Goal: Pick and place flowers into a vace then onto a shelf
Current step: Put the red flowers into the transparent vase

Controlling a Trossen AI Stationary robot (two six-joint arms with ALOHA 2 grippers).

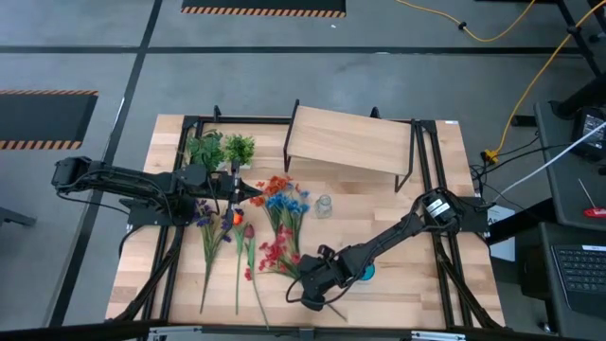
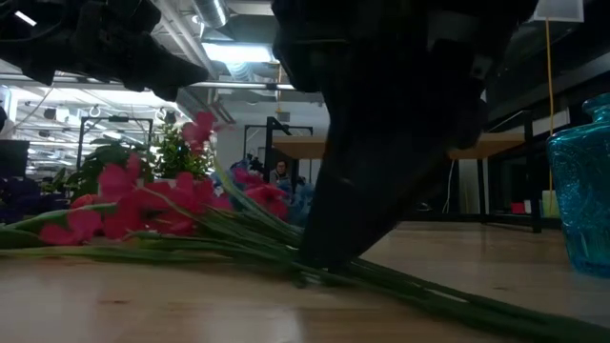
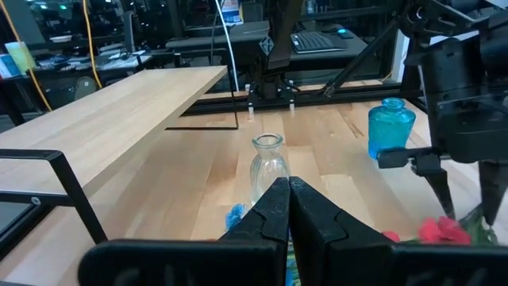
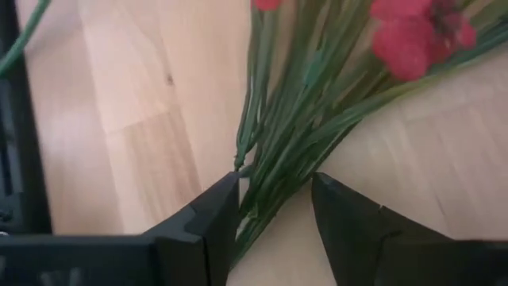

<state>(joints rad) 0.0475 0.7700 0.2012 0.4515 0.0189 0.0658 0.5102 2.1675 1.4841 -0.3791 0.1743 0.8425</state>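
Several flowers lie on the table: an orange bunch (image 1: 275, 186), a blue one (image 1: 290, 204), a red one (image 1: 275, 252) and purple stems (image 1: 206, 216). My right gripper (image 1: 311, 289) is open and points down over the red bunch's green stems (image 4: 295, 147), one finger on each side of them. My left gripper (image 1: 250, 195) is shut and hovers beside the orange blossoms, facing a clear glass vase (image 3: 268, 163). The vase (image 1: 324, 206) stands upright in front of the shelf (image 1: 350, 142). My right gripper (image 4: 276, 210) straddles the lower end of the red bunch's stems (image 4: 266, 199) from above. The stems lie on the table and run close along one finger (image 4: 226, 210). I cannot tell whether that finger touches them.
A blue glass vase (image 1: 366, 275) stands just right of my right gripper. Two small potted plants (image 1: 220, 149) stand at the far left, beside the shelf. Black frame rails (image 1: 175, 237) run along both sides of the table. Bare wood lies at the near right.
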